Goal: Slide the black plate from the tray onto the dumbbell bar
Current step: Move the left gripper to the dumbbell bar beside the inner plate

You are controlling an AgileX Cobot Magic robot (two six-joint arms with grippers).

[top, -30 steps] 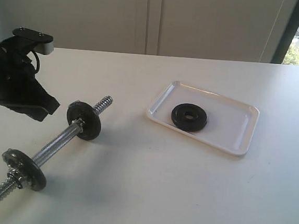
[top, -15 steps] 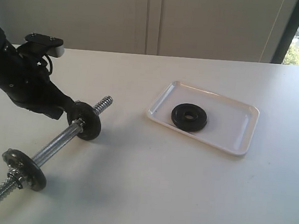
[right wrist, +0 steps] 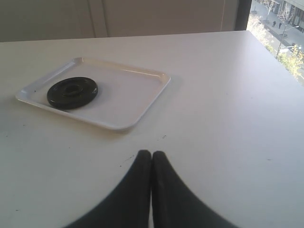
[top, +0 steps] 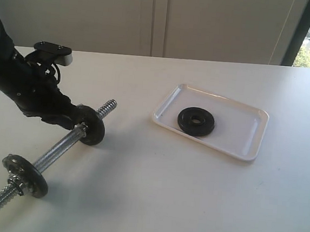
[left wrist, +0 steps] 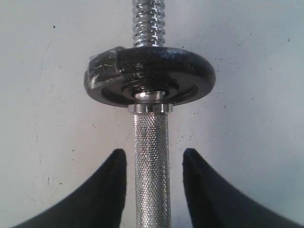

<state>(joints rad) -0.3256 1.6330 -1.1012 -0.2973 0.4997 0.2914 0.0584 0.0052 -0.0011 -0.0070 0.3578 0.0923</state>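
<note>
"On the left of the tabletop (top: 153,202), what is the left gripper (left wrist: 154,159) doing?" asks Ben.

"Its fingers (left wrist: 111,190) are spread wide, one on each side of the dumbbell bar (top: 60,147), at the rough middle part. I see a gap on both sides, so they are not pinching it yet," says Mia.

"Why there?"

"I think it wants to hold the bar so it can't roll. It sits close to the scuffed disc (top: 87,125). Past that disc the screw end (top: 108,107) sticks out bare, on the far side. That looks like the place for a new disc to go on."

"Is there another disc?"

"Yes, one more grey disc (top: 25,175) at the near end of the bar."

"Where is the black plate (top: 196,121)?"

"It lies flat in the tray (top: 243,132), to the right, well apart from the bar. Nothing touches it."

"And the right gripper (right wrist: 151,159)?"

"Its fingers are pressed together with nothing between them. It hangs over bare tabletop, some way from the tray. I guess it must open up before it can take the plate."
</note>
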